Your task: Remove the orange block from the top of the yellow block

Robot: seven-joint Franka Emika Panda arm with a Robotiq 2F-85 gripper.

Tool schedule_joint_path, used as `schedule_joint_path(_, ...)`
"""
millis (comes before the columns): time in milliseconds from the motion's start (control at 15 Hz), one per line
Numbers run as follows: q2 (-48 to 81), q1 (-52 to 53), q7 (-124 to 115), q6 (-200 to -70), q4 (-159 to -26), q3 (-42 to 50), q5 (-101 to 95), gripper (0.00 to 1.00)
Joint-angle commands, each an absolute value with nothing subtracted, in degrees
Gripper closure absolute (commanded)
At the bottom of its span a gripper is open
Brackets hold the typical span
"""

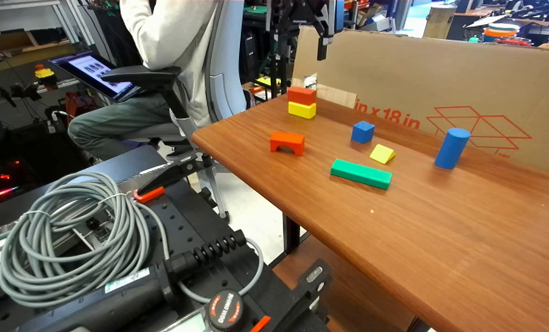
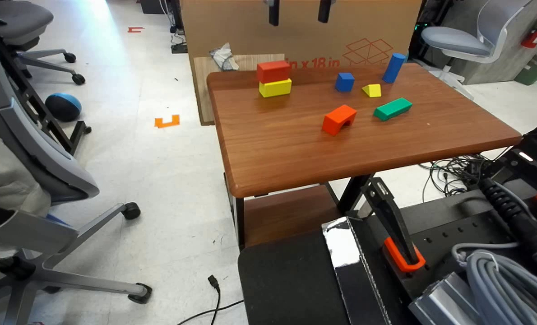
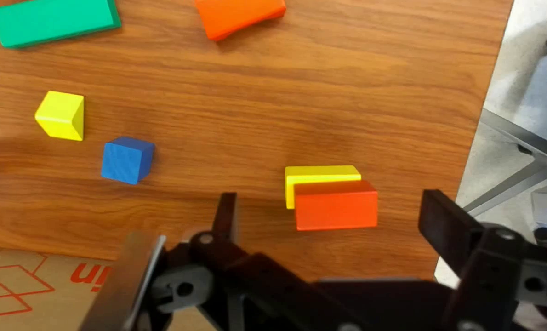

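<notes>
The orange block (image 1: 301,95) sits on top of the yellow block (image 1: 301,110) near the table's far corner. In an exterior view the orange block (image 2: 273,71) again rests on the yellow block (image 2: 275,88). In the wrist view the orange block (image 3: 336,209) covers most of the yellow block (image 3: 321,174). My gripper (image 2: 298,14) is above the table, higher than the stack and apart from it. In the wrist view the gripper (image 3: 327,197) is open and empty, its fingers wide apart on either side of the orange block's picture.
An orange arch (image 1: 287,142), a blue cube (image 1: 362,132), a yellow wedge (image 1: 382,154), a green bar (image 1: 361,174) and a blue cylinder (image 1: 452,148) stand on the table. A cardboard sheet (image 1: 394,69) stands along the table's back edge.
</notes>
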State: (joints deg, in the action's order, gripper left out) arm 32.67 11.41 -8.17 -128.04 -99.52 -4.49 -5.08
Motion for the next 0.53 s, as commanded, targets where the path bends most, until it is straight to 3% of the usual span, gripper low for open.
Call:
schedule_joint_path(0, 39.1, 12.2, -7.2, -124.7, -91.6, -4.2, -5.6, 0.00)
schedule_joint_path(467, 47.3, 13.7, -6.7, -119.4, -82.5, -3.5, -6.7, 0.00)
